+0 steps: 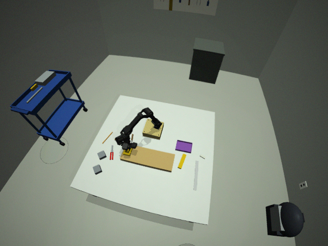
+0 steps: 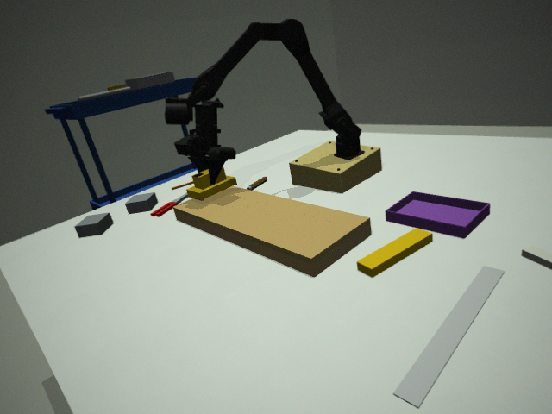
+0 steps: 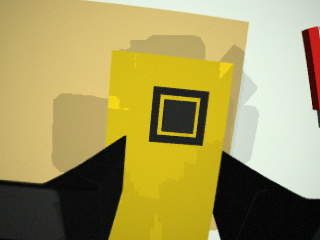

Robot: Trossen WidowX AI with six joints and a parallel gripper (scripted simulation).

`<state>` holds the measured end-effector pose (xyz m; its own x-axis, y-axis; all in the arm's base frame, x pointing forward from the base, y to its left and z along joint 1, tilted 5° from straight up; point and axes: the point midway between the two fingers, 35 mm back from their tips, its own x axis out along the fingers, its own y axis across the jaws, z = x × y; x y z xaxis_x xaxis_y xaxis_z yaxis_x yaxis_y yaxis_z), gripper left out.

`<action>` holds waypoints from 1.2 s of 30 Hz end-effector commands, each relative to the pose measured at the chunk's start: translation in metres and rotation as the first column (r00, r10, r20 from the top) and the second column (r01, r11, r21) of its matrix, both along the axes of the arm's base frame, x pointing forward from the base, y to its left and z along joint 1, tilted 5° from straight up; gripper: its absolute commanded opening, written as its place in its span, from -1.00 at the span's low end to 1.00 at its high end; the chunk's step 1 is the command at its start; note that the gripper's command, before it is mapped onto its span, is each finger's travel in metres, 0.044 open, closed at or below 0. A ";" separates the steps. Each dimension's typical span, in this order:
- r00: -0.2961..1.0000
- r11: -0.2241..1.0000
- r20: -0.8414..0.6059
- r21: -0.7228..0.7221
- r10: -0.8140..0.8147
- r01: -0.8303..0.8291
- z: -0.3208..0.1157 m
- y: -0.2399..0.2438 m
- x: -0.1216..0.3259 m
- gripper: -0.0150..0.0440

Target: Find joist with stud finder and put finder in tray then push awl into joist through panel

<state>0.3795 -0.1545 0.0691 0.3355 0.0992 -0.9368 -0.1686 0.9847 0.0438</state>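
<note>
white worktop (image 1: 159, 190) (image 2: 222, 311) beneath, grey walls behind; the fingers (image 2: 216, 171) are closed on the yellow stud finder (image 1: 127, 151) (image 2: 211, 187) (image 3: 170, 165), which is over one end of the tan floor panel (image 1: 148, 159) (image 2: 276, 218) (image 3: 60, 55). the purple tray (image 1: 183, 146) (image 2: 439, 214) sits near the panel's other end, well apart from the stud finder.

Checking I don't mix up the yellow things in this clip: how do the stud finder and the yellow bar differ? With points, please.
The stud finder (image 1: 127, 152) (image 2: 211, 185) (image 3: 170, 170) is stepped, with a raised block on a wider base; the yellow bar (image 1: 182, 161) (image 2: 395, 252) is a plain slab. The stud finder is held in the gripper (image 1: 128, 148) (image 2: 210, 178) (image 3: 172, 175); the bar lies on the table, unheld. Both are yellow.
</note>
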 end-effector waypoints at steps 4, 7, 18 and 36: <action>1.000 1.000 0.007 0.000 -0.002 0.002 -0.007 0.001 0.002 -0.49; 1.000 1.000 0.007 0.000 -0.002 0.002 -0.012 0.001 0.002 -0.49; 1.000 1.000 0.007 0.001 -0.002 0.002 -0.020 0.010 0.001 -0.49; 1.000 1.000 0.007 0.006 -0.002 0.002 -0.018 0.074 -0.010 -0.49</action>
<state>0.3729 -0.0934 0.0515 0.3443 0.1009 -0.9334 -0.1659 0.9851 0.0453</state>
